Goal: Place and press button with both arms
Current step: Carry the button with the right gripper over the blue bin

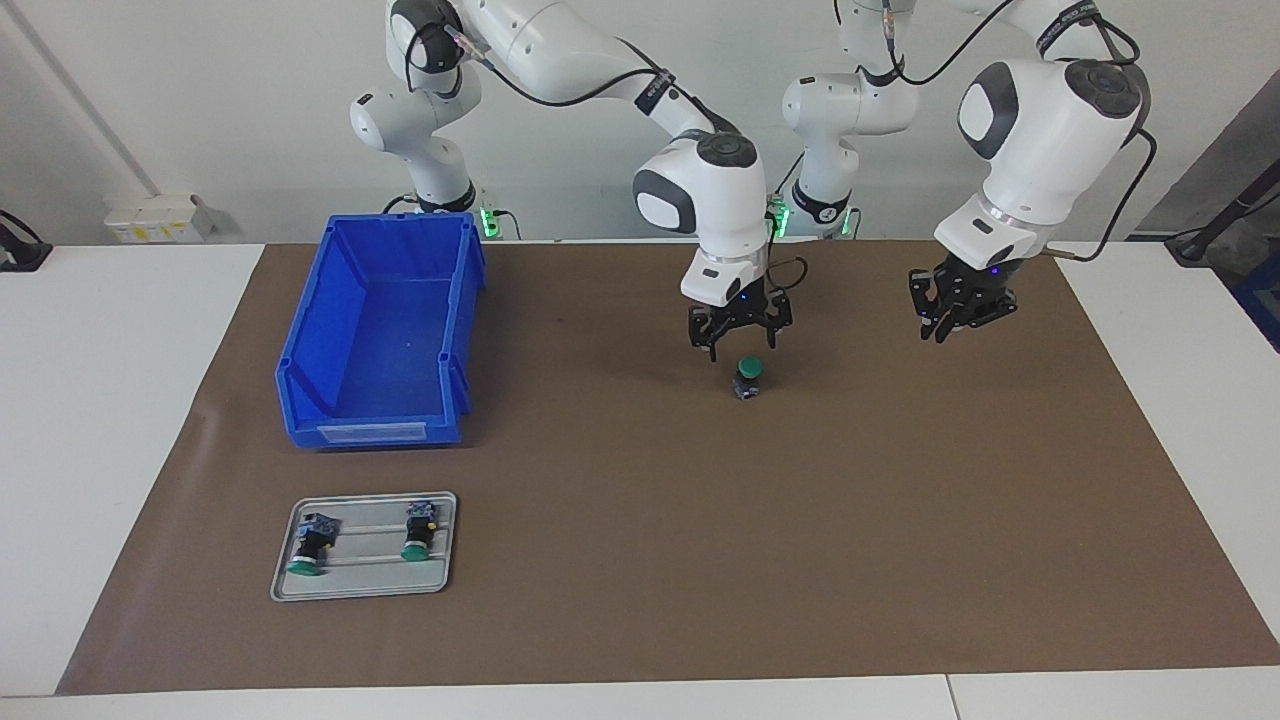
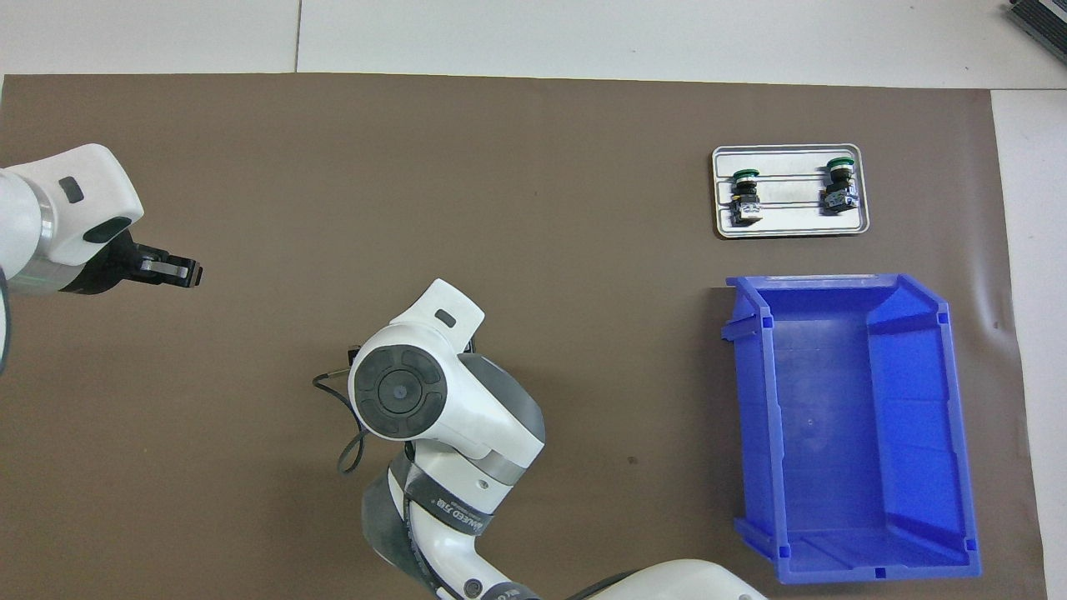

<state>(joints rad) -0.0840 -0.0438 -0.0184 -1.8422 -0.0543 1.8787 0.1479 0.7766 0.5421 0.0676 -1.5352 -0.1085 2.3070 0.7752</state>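
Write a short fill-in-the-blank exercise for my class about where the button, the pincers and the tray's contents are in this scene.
1. The right pincer hangs open just above the ____ cap of the button.
2. The button stands upright on the brown ____.
3. The grey tray holds ____ spare buttons lying on their sides.
4. The blue bin lies ____ to the robots than the tray.

Missing words: green; mat; two; nearer

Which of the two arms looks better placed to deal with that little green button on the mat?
The right one. Its open gripper hangs just over the button, which stands alone on the mat. The left gripper is up and off toward its own end.
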